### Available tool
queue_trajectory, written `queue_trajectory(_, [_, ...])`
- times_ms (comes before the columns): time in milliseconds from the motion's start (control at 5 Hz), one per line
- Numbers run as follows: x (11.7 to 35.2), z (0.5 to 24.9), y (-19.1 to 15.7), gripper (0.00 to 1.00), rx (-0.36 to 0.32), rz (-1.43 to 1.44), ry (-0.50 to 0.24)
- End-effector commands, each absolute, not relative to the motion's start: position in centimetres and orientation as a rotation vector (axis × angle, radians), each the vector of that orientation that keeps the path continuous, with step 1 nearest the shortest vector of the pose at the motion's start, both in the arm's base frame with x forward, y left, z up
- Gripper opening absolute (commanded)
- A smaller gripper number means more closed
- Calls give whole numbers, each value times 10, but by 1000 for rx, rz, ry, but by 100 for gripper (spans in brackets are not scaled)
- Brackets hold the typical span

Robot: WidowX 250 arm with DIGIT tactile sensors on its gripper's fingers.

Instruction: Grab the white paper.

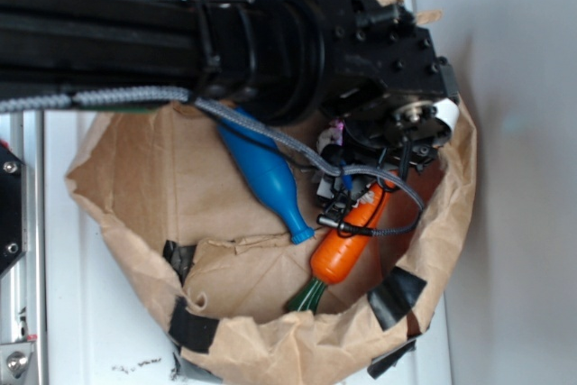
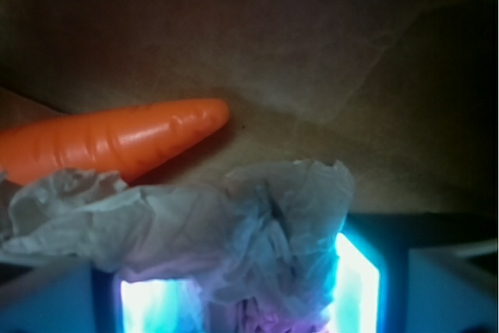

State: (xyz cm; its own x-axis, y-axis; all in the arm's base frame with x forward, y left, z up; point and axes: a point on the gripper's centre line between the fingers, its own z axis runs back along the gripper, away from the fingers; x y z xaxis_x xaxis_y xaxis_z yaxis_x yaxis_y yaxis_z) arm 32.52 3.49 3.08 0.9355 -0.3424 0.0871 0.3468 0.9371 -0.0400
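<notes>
Brown paper bag lining [image 1: 162, 178] on a white bench [image 1: 81, 331], blue bottle [image 1: 266, 178] lying left, orange carrot [image 1: 347, 241] beside it, white paper [image 2: 195, 224] pinched between the gripper [image 2: 249, 294] jaws beneath the black arm [image 1: 297, 42]

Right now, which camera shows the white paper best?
The wrist view: the crumpled white paper fills the foreground between the fingers of the hand. In the exterior view the arm hides nearly all of it, leaving at most a pale scrap.
</notes>
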Motion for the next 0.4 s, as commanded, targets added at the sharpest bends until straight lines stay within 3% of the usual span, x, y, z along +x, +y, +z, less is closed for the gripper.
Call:
queue_trajectory(0, [313, 116, 29, 0, -117, -380, -185])
queue_trajectory(200, [292, 143, 30, 0, -156, -408, -197])
